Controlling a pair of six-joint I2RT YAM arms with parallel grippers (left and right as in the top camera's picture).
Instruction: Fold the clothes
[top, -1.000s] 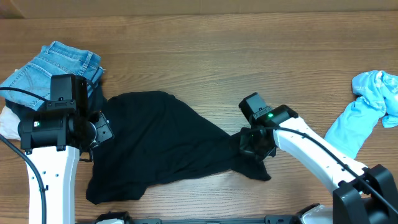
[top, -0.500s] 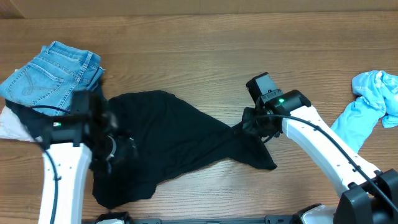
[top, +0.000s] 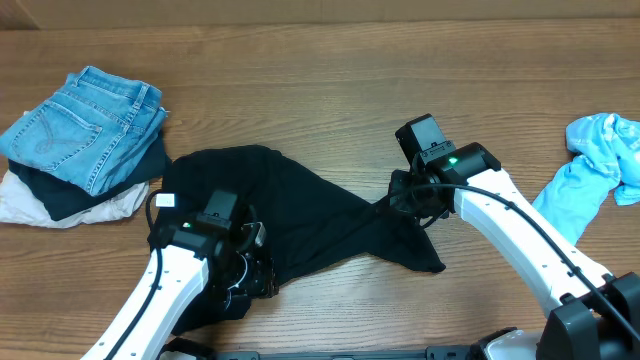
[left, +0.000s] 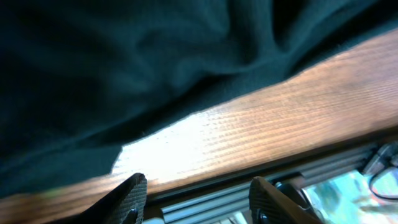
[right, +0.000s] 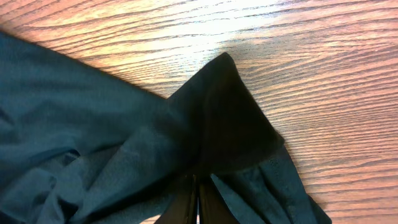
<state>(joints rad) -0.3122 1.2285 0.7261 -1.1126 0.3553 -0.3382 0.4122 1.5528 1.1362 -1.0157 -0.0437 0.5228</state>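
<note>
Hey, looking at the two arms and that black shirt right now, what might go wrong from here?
1. The right gripper is shut on only a small bunched bit of the black T-shirt; a pull may slip it free.
2. The left gripper is open with nothing between its fingers, close to the front edge of the table; closing there would likely miss the cloth.
3. The shirt lies crumpled, so a fold now would probably trap creases.

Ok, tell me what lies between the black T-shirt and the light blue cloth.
In the overhead view, bare wooden table lies between the black T-shirt and the light blue cloth, crossed only by the right arm.
</note>
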